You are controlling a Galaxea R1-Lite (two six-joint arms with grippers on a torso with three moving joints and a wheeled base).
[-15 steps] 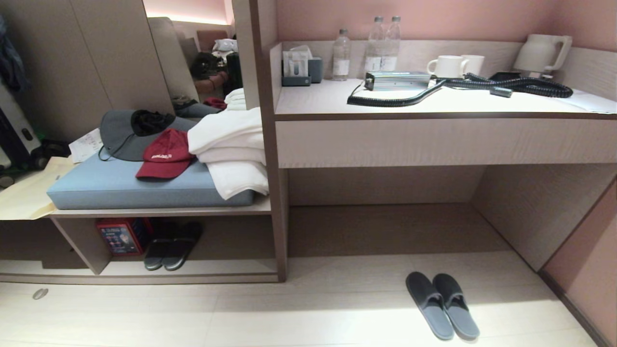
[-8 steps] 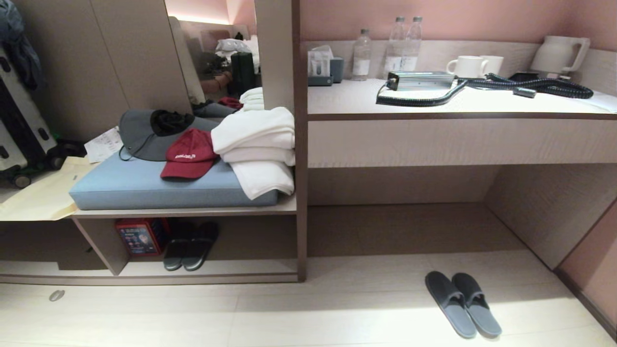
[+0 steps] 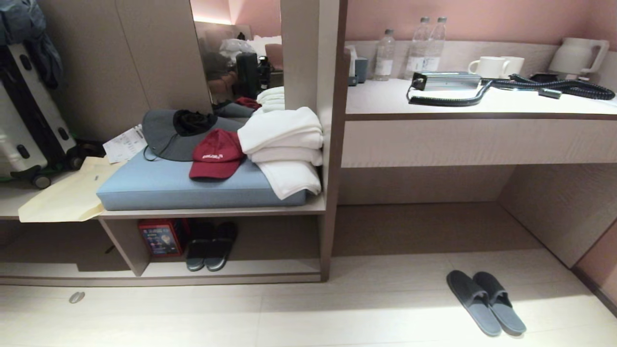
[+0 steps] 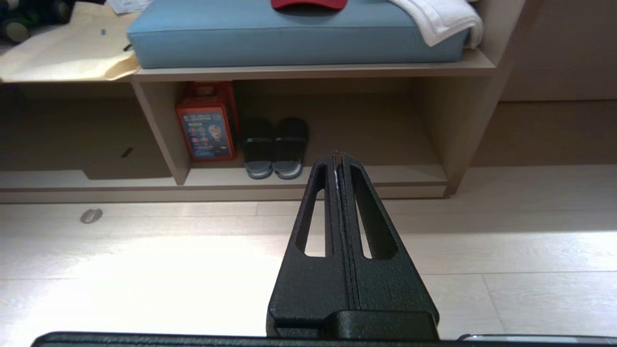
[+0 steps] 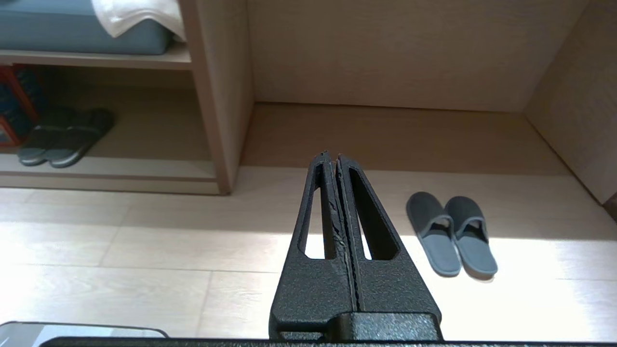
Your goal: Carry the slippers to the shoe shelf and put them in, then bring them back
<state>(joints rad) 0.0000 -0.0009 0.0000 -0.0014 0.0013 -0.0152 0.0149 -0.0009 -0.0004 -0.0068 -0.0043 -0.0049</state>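
Note:
The slippers point(image 3: 486, 302), a flat grey-blue pair, lie side by side on the pale floor at the right, in front of the desk recess; the right wrist view shows the slippers point(image 5: 452, 233) too. The shoe shelf point(image 3: 270, 267) is the low open compartment under the bench at the left, and the shoe shelf point(image 4: 385, 174) fills the far side of the left wrist view. My left gripper point(image 4: 337, 156) is shut and empty, above bare floor facing the shelf. My right gripper point(image 5: 332, 156) is shut and empty, well short of the slippers. Neither arm shows in the head view.
A dark pair with pale sole rims point(image 3: 212, 246) and a red box point(image 3: 161, 237) sit in the shelf's left part. The bench holds a blue cushion point(image 3: 159, 188), a red cap point(image 3: 214, 154) and white towels point(image 3: 284, 149). A suitcase point(image 3: 29, 120) stands far left.
The whole scene has slid to the right in the head view, so the camera has moved leftward. The slippers lie where they were on the floor.

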